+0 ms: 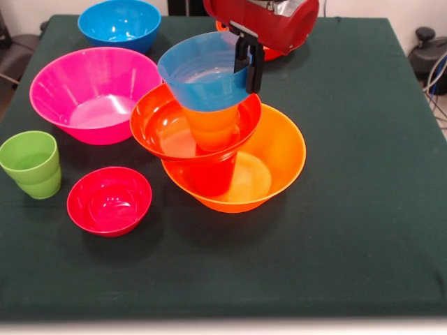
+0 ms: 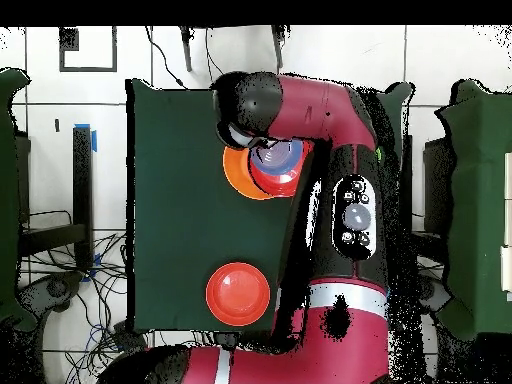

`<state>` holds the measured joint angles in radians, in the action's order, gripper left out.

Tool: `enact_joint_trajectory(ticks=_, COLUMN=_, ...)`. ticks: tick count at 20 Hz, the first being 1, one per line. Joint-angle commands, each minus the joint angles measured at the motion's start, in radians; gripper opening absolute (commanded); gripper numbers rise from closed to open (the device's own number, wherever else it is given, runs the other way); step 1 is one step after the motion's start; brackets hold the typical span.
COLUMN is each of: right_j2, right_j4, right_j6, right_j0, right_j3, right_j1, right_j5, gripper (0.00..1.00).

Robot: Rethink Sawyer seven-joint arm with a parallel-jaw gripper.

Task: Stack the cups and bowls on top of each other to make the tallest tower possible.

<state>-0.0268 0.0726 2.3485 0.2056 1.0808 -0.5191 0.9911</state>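
Note:
The tower stands mid-table on the widest orange bowl. In that bowl is a red-orange cup, which carries a red-orange bowl. An orange cup stands in this upper bowl. A small blue bowl sits tilted at the orange cup's mouth. My gripper is shut on the blue bowl's right rim, one finger inside and one outside. The arm hides the gripper in the overhead view.
Left of the tower are a wide pink bowl, a larger blue bowl behind it, a light green cup and a small crimson bowl. Another red-orange bowl lies behind the arm.

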Motion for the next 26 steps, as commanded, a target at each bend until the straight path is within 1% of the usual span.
enact_joint_trajectory(ticks=1, right_j2=-0.085, right_j4=0.061, right_j6=-0.173, right_j0=0.009, right_j3=0.106, right_j1=0.015, right_j5=-0.02, gripper=0.0)
enact_joint_trajectory(ticks=18, right_j2=-0.087, right_j4=0.062, right_j6=-0.164, right_j0=0.013, right_j3=0.144, right_j1=0.004, right_j5=-0.048, gripper=0.0)
enact_joint_trajectory(ticks=22, right_j2=-0.087, right_j4=0.065, right_j6=-0.164, right_j0=0.012, right_j3=0.14, right_j1=0.006, right_j5=-0.051, gripper=0.0)
enact_joint_trajectory(ticks=26, right_j2=-0.088, right_j4=0.071, right_j6=-0.177, right_j0=0.014, right_j3=0.118, right_j1=0.01, right_j5=-0.029, gripper=0.0)
